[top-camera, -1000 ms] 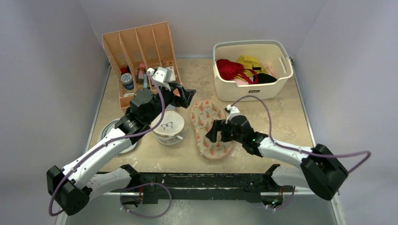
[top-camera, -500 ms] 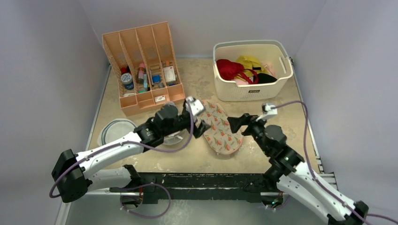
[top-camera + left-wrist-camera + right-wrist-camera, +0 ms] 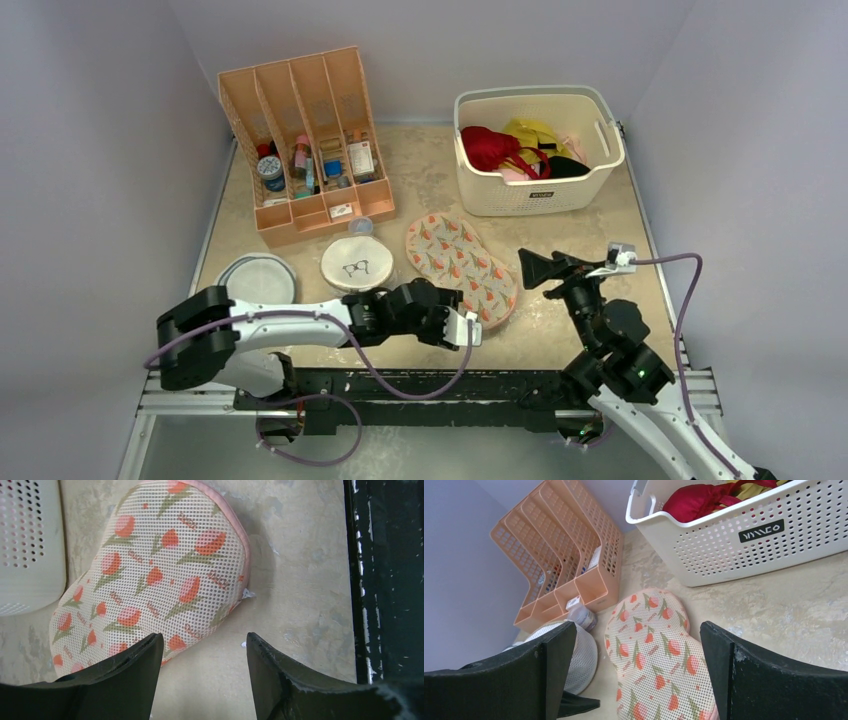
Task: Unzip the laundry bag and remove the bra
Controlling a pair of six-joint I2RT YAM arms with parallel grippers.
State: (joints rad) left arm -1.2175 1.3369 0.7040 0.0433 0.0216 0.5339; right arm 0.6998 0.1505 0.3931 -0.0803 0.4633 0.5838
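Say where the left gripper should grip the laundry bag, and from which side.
Pinch the pink rim at the near end of the laundry bag, by the small white tab. The bag lies flat, so only its edge offers a bite; come from the near side, where the left gripper is open.

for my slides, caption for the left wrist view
Open left gripper poised by the flower-print laundry bag on the table.
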